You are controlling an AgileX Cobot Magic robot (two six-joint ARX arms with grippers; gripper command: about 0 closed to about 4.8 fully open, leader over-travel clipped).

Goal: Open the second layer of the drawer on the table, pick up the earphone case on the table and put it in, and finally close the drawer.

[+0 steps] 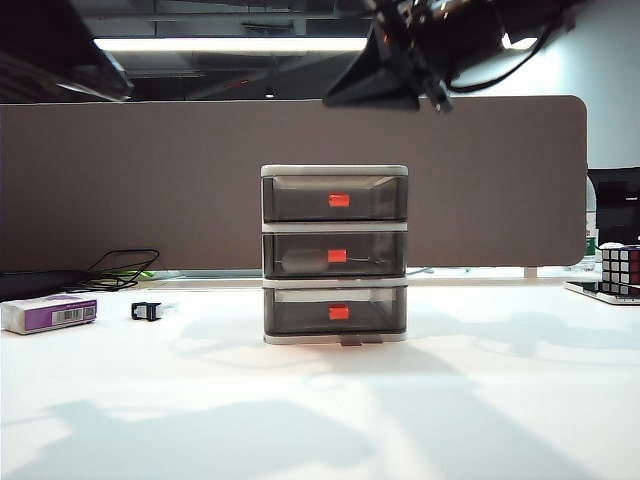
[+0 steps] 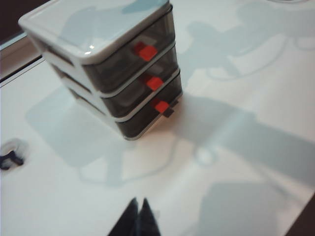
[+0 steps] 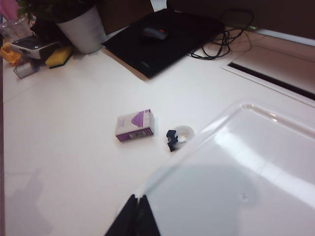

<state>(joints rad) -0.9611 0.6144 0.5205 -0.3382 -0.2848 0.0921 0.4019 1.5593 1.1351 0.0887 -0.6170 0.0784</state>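
Nearest you, the white surface lies bare and shadowed. In the left wrist view the left gripper hangs above that surface in front of the drawer, its fingers pressed together with nothing between them.

Next comes the drawer itself, mid-surface: a white frame holding three smoky grey trays, each with a red-orange handle, all pushed in flush. Look at the second layer of the drawer: through its translucent front you can make out a pale oblong shape, the earphone case, lying just left of the handle.

The right gripper hovers over the cabinet's white top, fingers closed and empty.

To the left sit a small black object and a white-and-purple box. Behind, a brown partition runs across.
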